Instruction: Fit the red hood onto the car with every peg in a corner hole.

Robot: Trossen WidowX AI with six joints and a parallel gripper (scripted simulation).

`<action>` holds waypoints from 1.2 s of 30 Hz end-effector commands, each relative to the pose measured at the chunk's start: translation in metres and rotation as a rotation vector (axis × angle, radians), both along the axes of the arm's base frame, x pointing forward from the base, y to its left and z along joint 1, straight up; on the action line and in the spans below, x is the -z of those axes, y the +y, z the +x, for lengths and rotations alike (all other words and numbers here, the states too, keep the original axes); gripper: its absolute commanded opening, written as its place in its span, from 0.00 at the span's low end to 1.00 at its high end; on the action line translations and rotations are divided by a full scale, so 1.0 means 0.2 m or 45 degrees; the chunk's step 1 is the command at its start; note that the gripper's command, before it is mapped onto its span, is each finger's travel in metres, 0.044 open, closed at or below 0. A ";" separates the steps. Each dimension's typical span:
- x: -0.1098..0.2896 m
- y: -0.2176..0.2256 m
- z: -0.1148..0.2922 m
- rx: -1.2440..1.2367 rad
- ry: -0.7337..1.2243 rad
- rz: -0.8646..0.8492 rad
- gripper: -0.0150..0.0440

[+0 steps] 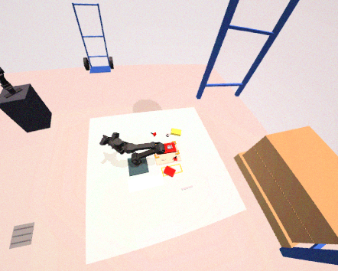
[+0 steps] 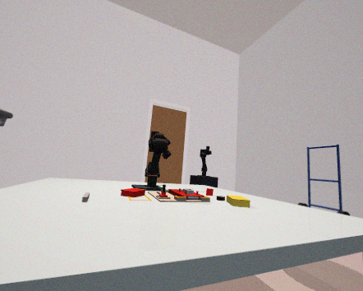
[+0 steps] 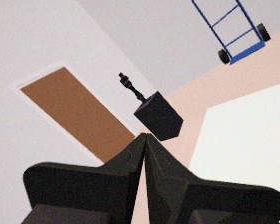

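The red hood (image 1: 169,171) (image 2: 132,191) lies flat on the white table (image 1: 111,230) (image 2: 193,242), partly inside a yellow outlined rectangle (image 1: 180,168) (image 2: 138,200). The car chassis (image 1: 166,148) (image 2: 187,195) sits in its tan jig (image 1: 162,160) just beyond the hood, with red deck parts and a grey engine block showing. My gripper (image 1: 102,140) (image 3: 145,137) is shut and empty. It is raised well above the table and points away from the car, toward a black pedestal (image 1: 24,107) (image 3: 158,117). The hood and car are out of the wrist view.
A yellow block (image 1: 176,132) (image 2: 238,200), a small black wheel (image 1: 167,134) (image 2: 220,198) and a small red piece (image 1: 154,134) (image 2: 209,191) lie past the jig. A thin grey bar (image 1: 186,187) (image 2: 85,196) lies apart. A blue hand truck (image 1: 97,57) and orange crate (image 1: 298,184) stand off the table.
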State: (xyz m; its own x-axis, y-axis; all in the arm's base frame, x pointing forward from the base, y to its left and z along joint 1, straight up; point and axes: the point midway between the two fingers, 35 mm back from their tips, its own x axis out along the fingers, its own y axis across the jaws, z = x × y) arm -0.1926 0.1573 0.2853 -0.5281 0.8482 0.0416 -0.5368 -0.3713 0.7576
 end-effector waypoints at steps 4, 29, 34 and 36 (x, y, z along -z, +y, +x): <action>0.01 0.08 0.03 0.058 -0.014 -0.035 0.43; 0.25 0.73 1.02 1.016 -0.587 -0.499 1.00; 0.31 0.72 1.30 1.170 -0.638 -0.661 1.00; 0.33 0.70 1.41 1.227 -0.649 -0.730 1.00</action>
State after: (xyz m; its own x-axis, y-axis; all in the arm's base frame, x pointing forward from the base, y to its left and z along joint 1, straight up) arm 0.0611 0.3018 0.2237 0.4234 0.7832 -0.4553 -0.7297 0.5927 0.3409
